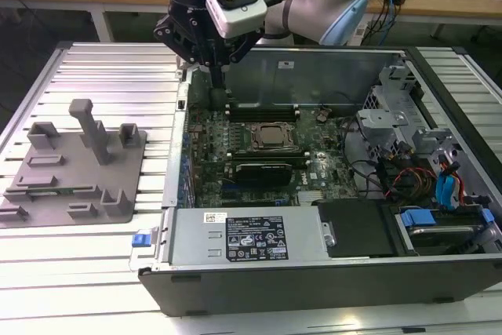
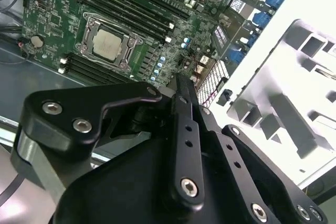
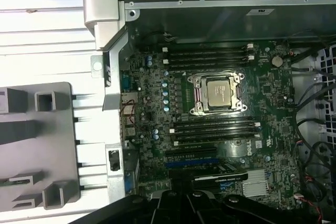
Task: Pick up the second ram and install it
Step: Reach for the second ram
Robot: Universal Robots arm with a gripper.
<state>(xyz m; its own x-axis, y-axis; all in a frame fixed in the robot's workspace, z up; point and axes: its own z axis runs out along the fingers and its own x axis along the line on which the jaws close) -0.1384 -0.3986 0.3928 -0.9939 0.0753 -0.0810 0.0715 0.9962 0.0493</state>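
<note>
My gripper (image 1: pixel 217 76) hangs over the back corner of the open computer case (image 1: pixel 314 284), on the exterior view's left, high above the motherboard (image 1: pixel 212 127). In the second wrist view its fingers (image 2: pixel 181 85) are drawn together, and nothing sits between them. The second ram is hidden from me. Dark memory slots (image 3: pixel 207 56) with white end clips run on both sides of the CPU socket (image 3: pixel 218 93), the nearer group (image 1: pixel 263 111) lying a little to the right of the fingertips in the exterior view.
The grey fixture (image 1: pixel 74 162) with upright blocks lies on the ribbed table on the exterior view's left. Inside the case are a black card (image 1: pixel 271 169), the power supply (image 1: pixel 247 237) along the front wall, and cables and blue-tabbed drive bays (image 1: pixel 439 190) on the right.
</note>
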